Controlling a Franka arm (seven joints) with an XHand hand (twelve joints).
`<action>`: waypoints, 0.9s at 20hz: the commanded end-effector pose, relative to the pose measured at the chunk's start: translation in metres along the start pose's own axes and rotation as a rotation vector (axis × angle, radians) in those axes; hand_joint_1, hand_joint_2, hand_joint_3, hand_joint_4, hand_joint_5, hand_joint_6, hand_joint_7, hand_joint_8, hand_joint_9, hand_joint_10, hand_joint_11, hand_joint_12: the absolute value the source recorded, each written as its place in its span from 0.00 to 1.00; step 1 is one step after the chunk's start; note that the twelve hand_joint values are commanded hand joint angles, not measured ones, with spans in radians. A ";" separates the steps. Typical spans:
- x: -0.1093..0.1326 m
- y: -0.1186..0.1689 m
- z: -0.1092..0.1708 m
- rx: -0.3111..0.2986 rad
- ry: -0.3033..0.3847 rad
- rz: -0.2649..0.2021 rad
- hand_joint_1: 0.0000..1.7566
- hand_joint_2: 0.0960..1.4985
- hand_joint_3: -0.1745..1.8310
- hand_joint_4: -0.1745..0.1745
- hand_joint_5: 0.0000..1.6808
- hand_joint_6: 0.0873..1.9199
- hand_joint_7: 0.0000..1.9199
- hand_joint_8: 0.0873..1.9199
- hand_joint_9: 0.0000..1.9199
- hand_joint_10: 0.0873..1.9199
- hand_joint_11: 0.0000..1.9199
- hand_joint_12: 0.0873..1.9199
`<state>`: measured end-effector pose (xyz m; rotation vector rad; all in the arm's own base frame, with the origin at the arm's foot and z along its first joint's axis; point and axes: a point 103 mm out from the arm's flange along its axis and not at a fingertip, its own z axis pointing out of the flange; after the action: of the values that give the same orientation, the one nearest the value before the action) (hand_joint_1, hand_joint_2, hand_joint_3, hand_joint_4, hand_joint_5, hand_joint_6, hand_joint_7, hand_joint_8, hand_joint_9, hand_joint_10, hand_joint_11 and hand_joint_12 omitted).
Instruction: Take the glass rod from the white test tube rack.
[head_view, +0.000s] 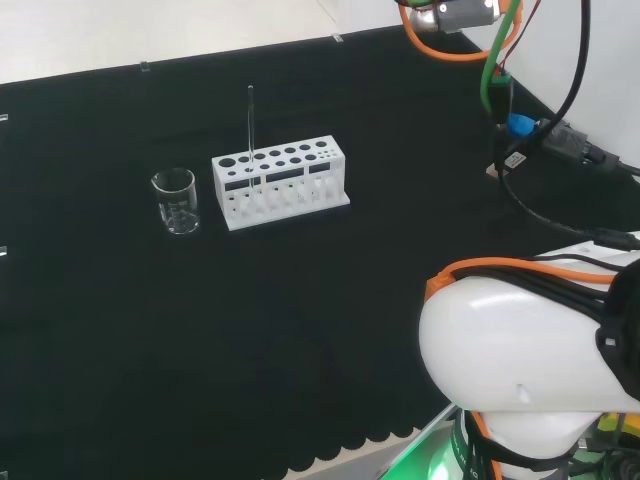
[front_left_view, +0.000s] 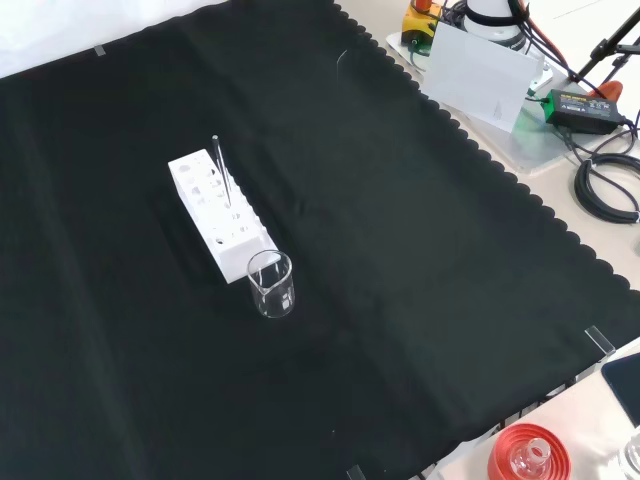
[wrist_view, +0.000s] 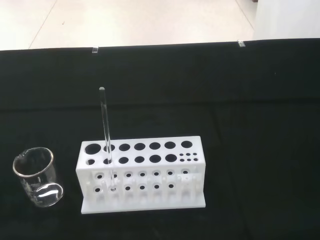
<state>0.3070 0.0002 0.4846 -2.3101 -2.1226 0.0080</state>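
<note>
A white test tube rack (head_view: 280, 183) (front_left_view: 217, 213) (wrist_view: 142, 172) with two rows of holes stands on the black cloth. A thin clear glass rod (head_view: 250, 130) (front_left_view: 220, 170) (wrist_view: 106, 122) stands upright in a hole near the rack's end beside the beaker. In the wrist view the rack and rod lie some way ahead of the camera, with black cloth between.
An empty clear glass beaker (head_view: 176, 202) (front_left_view: 271, 284) (wrist_view: 38, 177) stands close beside the rack's end. The arm's white links (head_view: 530, 360) and cables sit at the head view's right. A red ribbed ring (front_left_view: 527, 452) lies past the cloth's straight, taped edge in the front view.
</note>
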 end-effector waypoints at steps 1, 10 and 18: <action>0.000 0.000 0.000 -0.005 0.000 0.000 0.28 0.34 0.34 0.37 0.00 0.00 0.00 0.00 0.00 0.17 0.00 0.30; -0.006 -0.001 0.001 -0.010 0.009 -0.003 0.28 0.39 0.28 0.39 0.00 0.00 0.00 0.00 0.00 0.15 0.00 0.27; -0.010 -0.004 0.000 -0.046 0.045 -0.026 0.28 0.41 0.25 0.39 0.00 0.00 0.03 0.00 0.00 0.29 0.00 0.48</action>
<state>0.3036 -0.0074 0.4842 -2.3028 -2.1408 -0.0378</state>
